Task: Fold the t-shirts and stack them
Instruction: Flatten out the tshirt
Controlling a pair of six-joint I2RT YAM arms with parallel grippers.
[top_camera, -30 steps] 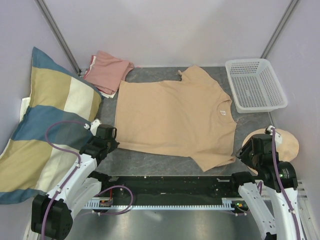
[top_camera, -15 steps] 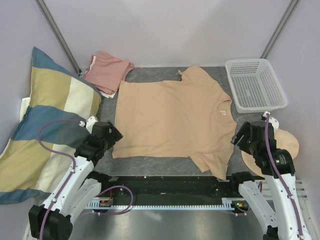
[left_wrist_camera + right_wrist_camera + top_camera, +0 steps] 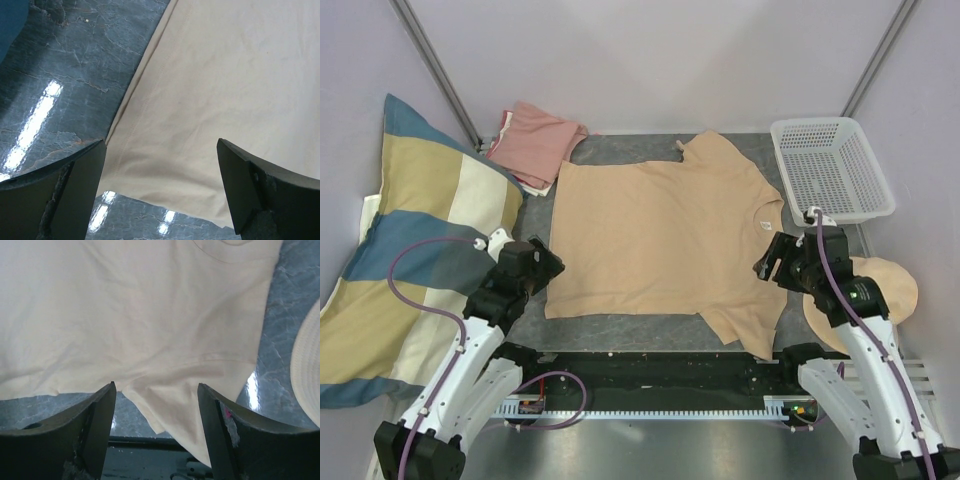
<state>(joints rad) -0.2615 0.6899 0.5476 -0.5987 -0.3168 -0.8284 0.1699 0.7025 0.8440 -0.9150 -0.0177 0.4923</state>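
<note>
Just below L gripper [image 3: 160, 145]: tan tee [image 3: 225, 75] hem

Figure: what I count on and around the table [image 3: 620, 325].

T-shirts: two. One tan t-shirt [image 3: 660, 235] lies spread over the middle; one pink t-shirt [image 3: 538, 140] lies folded at the far left corner. A pale layer [image 3: 525, 182] shows under the pink one, and I cannot tell whether it is another garment.

Striped pillow [image 3: 410, 250]: one, along the left edge.

White mesh basket [image 3: 830, 170]: one, at the far right corner.

Round beige domed thing [image 3: 890, 290]: one, at the right edge.

My tools: two. The left gripper [image 3: 548, 266] is at the near left of the tan t-shirt, the right gripper [image 3: 768, 268] at its near right. Each has two fingers [image 3: 55, 195].
</note>
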